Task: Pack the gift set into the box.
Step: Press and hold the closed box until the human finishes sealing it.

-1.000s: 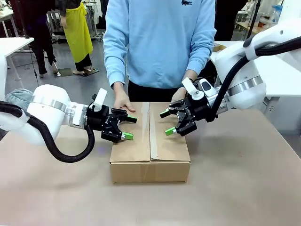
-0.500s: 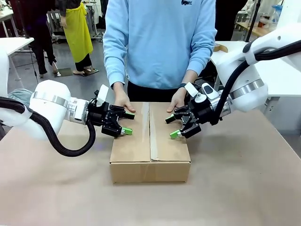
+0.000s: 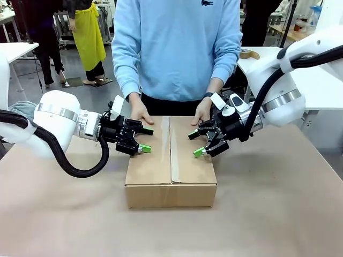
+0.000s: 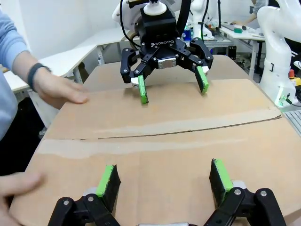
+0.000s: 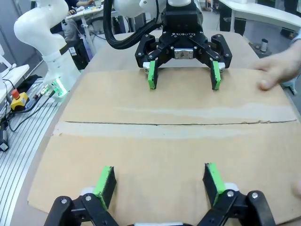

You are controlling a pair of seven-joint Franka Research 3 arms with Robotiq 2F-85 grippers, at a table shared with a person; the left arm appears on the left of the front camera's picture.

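Note:
The box [image 3: 161,166], a shallow brown carton, sits mid-table with its top flaps shut along a centre seam [image 3: 171,155]. The gift set is hidden. My left gripper [image 3: 144,140] hovers open just above the left flap, and my right gripper [image 3: 195,143] hovers open above the right flap, the two facing each other. In the left wrist view my left gripper [image 4: 164,181] spans bare cardboard [image 4: 155,150], with the right gripper [image 4: 171,84] opposite. The right wrist view mirrors this: right gripper [image 5: 160,181], left gripper [image 5: 182,77]. The person's hands [image 3: 140,115] [image 3: 203,113] rest on the box's far edge.
Brown paper covers the table [image 3: 268,214], with free room in front of the box and on both sides. A white side table [image 3: 316,85] at back right carries a tape roll [image 3: 246,53]. A grey cloth [image 3: 19,110] lies at far left.
The left gripper has shifted slightly toward the person and the right gripper has drawn a little to the right over the box top. Both have been almost still for the last half second.

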